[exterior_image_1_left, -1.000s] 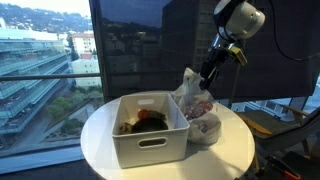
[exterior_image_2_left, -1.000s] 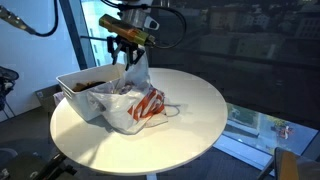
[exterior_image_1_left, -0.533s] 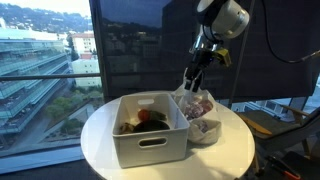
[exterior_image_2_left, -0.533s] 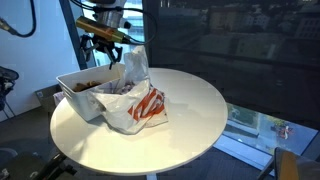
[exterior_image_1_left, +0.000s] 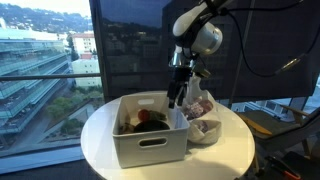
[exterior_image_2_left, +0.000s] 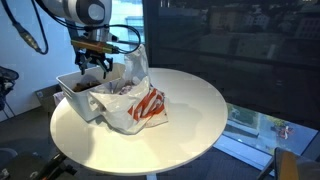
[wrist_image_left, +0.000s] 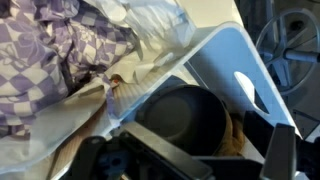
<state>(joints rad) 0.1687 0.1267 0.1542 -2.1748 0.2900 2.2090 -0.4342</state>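
Observation:
My gripper (exterior_image_1_left: 178, 95) hangs over the white plastic bin (exterior_image_1_left: 150, 148), near the wall that faces the bag; it shows in both exterior views (exterior_image_2_left: 92, 70). Its fingers look spread and hold nothing. In the wrist view a round black bowl-like object (wrist_image_left: 185, 118) lies right below the fingers (wrist_image_left: 190, 160), with something orange-brown (wrist_image_left: 236, 135) beside it. A clear plastic bag with red print (exterior_image_2_left: 142, 102) leans against the bin (exterior_image_2_left: 72, 92). Inside the bag (exterior_image_1_left: 200, 112) is a purple checkered cloth (wrist_image_left: 40, 50).
Bin and bag stand on a round white table (exterior_image_1_left: 232, 150), which also shows in an exterior view (exterior_image_2_left: 200, 110). A large window with a city view is behind it (exterior_image_1_left: 40, 50). A dark glass wall stands behind the table (exterior_image_2_left: 230, 40).
My gripper has moved from above the bag's top sideways and down, to over the bin. The bag's top, which was lifted earlier, has settled and stays by the bin.

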